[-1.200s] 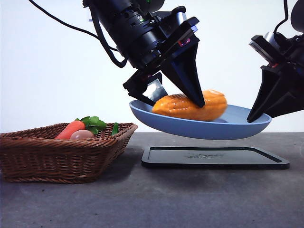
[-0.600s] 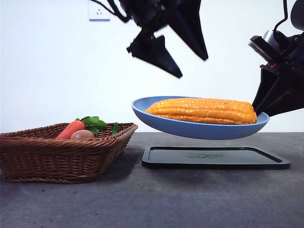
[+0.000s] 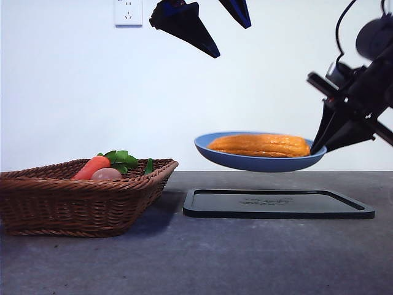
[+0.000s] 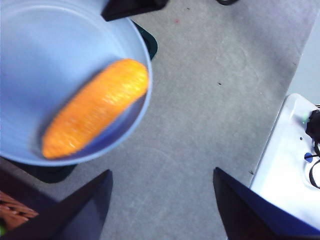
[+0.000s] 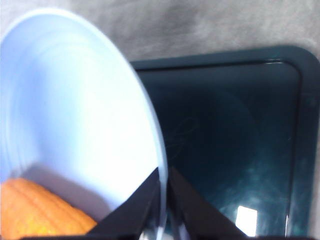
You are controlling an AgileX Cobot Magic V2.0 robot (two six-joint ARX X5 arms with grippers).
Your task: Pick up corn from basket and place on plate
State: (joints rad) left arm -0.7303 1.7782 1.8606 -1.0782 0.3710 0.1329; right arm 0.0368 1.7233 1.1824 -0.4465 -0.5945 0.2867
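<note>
The orange-yellow corn (image 3: 259, 145) lies lengthwise on the light-blue plate (image 3: 258, 162), which hangs in the air above the black tray. My right gripper (image 3: 318, 146) holds the plate by its right rim; in the right wrist view its jaws (image 5: 164, 195) are shut on the rim of the plate (image 5: 70, 110), with the corn (image 5: 35, 210) just inside. High above, my left gripper (image 3: 233, 42) is open and empty. Its wrist view looks down on the corn (image 4: 95, 107) in the plate (image 4: 45, 55), well clear of the left gripper (image 4: 162, 200). The wicker basket (image 3: 80, 196) stands at the left.
In the basket lie a carrot (image 3: 91, 167) with green leaves and a pale egg (image 3: 105, 174). A flat black tray (image 3: 276, 206) lies on the grey table under the plate, and it shows again as the tray (image 5: 235, 135). A white box (image 4: 287, 165) sits at the table's side.
My left gripper let go of the corn and rose to the top of the front view. The plate with the corn levelled out and moved back, away from the front camera, in the right gripper.
</note>
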